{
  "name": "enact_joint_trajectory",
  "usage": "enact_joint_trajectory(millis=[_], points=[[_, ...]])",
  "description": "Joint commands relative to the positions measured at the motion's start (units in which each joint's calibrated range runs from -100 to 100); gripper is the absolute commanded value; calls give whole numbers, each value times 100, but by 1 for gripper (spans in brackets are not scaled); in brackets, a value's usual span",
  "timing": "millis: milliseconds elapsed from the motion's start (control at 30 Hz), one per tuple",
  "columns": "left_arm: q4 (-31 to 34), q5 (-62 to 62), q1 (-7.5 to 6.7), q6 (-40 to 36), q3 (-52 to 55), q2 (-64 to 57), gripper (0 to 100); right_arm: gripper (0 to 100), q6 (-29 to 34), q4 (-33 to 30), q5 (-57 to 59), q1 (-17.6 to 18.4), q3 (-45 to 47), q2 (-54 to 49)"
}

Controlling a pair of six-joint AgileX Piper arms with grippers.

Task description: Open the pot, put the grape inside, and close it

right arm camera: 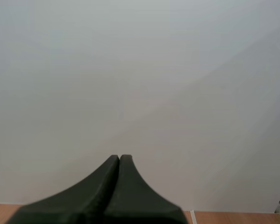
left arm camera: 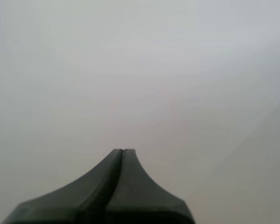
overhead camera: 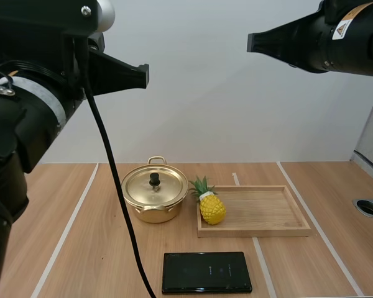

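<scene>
The left gripper [left arm camera: 123, 151] and right gripper [right arm camera: 120, 157] hang high above the pot [overhead camera: 154, 202], each with fingers pressed together on nothing, probably parked before reaching. Nearer than the pot, a black slab [overhead camera: 206, 272] lies on the surface [overhead camera: 81, 248]. The pot's lid [overhead camera: 154, 187] is on, so opening comes first. Just right of the pot, a toy pineapple [overhead camera: 211, 208], not a grape, stands at the tray's [overhead camera: 261, 232] near end, within easy reach.

You can read no whole word or number here. On the right arm [overhead camera: 354, 43], behind the right gripper [overhead camera: 249, 42], a small white label [overhead camera: 344, 28] carries a warning triangle; its print is too small to make out. The flat black rectangle [overhead camera: 206, 272] bears a faint pale mark at its middle, unreadable.
</scene>
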Motion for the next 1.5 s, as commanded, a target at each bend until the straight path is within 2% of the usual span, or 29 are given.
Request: enact_joint_trajectory(millis=[0, 167, 333, 433, 633, 800, 900, 1067, 1200, 1367, 1467], points=[[-103, -225, 6, 23, 47, -108, 0, 0, 33, 86, -94, -47, 160, -112], [-6, -697, 6, 23, 47, -232, 0, 0, 33, 76, -131, -47, 802, -328], [6, -560, 6, 3, 57, -232, 0, 0, 24, -262, -774, -47, 1344, -566], [39, -638, -64, 3, 57, -210, 0, 0, 34, -264, -814, -47, 1407, -572], [387, -1642, -445, 3, 57, -56, 0, 0, 66, -69, -795, -337, 1417, -572], [469, -3566, -861, 3, 57, -46, 0, 0, 24, 357, -442, -561, 1417, -572], [469, -3429, -1015, 3, 57, -111, 0, 0, -98, 394, -235, -637, 1417, -572], [514, -2875, -964, 12, 57, -367, 0, 0, -115, 398, -187, -647, 1417, -572], [453, -2586, -888, 3, 57, -563, 0, 0, -137, 690, -320, -641, 1417, -670], [441, -2159, -888, -52, 57, -950, 0, 0, -675, 1191, -1178, -610, 1417, -1330], [420, -2159, -888, -153, 57, -1235, 0, 0, -814, 1205, -1084, -479, 1417, -1682]])
